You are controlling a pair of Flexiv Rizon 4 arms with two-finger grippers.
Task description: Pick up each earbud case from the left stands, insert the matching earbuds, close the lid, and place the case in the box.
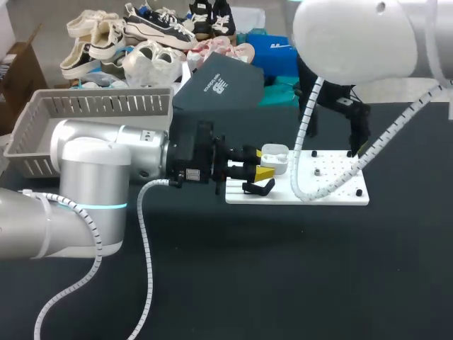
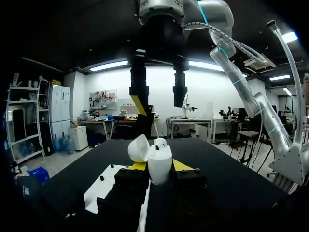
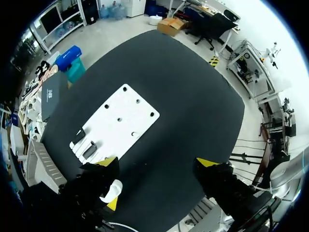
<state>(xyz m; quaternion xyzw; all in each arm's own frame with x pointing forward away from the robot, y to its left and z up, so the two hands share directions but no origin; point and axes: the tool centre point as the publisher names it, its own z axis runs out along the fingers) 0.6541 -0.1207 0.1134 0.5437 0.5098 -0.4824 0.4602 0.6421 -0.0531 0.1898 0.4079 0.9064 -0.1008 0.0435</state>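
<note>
Okay, nearest first: the left arm (image 1: 92,177) lies across the left side of the worktop (image 1: 212,283), with the left hand (image 1: 259,164) at the left end of the white board (image 1: 283,199). That hand pinches the earbud case (image 2: 159,166) from both sides, yellow pads (image 2: 181,165) pressed on its body. The case is upright, its lid (image 2: 138,148) swung open and tilted to one side, and it is held just over the board's left end. A small white earbud (image 2: 161,143) sits in the open top (only one shows from the left wrist view). Just beside the hand, at the board's near-left corner, is a black stand (image 1: 259,188). The board lies flat around the worktop's middle, with small dark pegs (image 1: 316,171) dotted on it. Farther back, the right arm (image 1: 354,35) comes in from the far-right corner. The right hand (image 3: 158,163) hangs above the worktop near the board's far-right corner, fingers spread wide, gripping nothing. At the far-left corner is a grey basket (image 1: 92,106), well apart from the case.
</note>
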